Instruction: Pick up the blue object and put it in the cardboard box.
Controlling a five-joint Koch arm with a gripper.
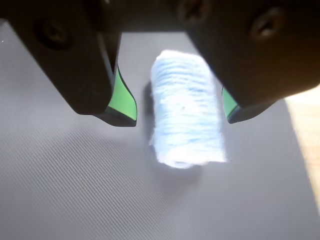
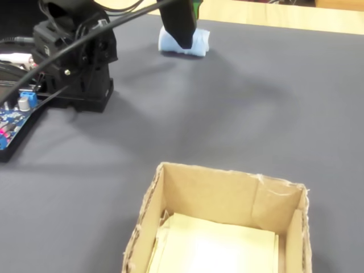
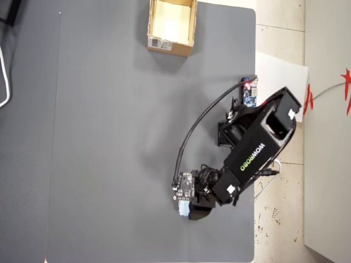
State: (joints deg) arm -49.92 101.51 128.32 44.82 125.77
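I am at the grasp step: my gripper [image 1: 181, 120] hangs spread over the blue object [image 1: 186, 112], which lies on the gray mat [image 1: 75, 190] between the 2 green-padded jaws, nothing pinched yet. In the fixed view the object [image 2: 197, 43] sits far from the cardboard box [image 2: 170, 193], which waits near the camera. Next, I judge, the jaws must drop a little and squeeze the soft block squarely, then carry it well across the mat. The arm [image 3: 249, 156] reads "WOWROBO"; the box's barcode label [image 3: 160, 43] is too small to read.
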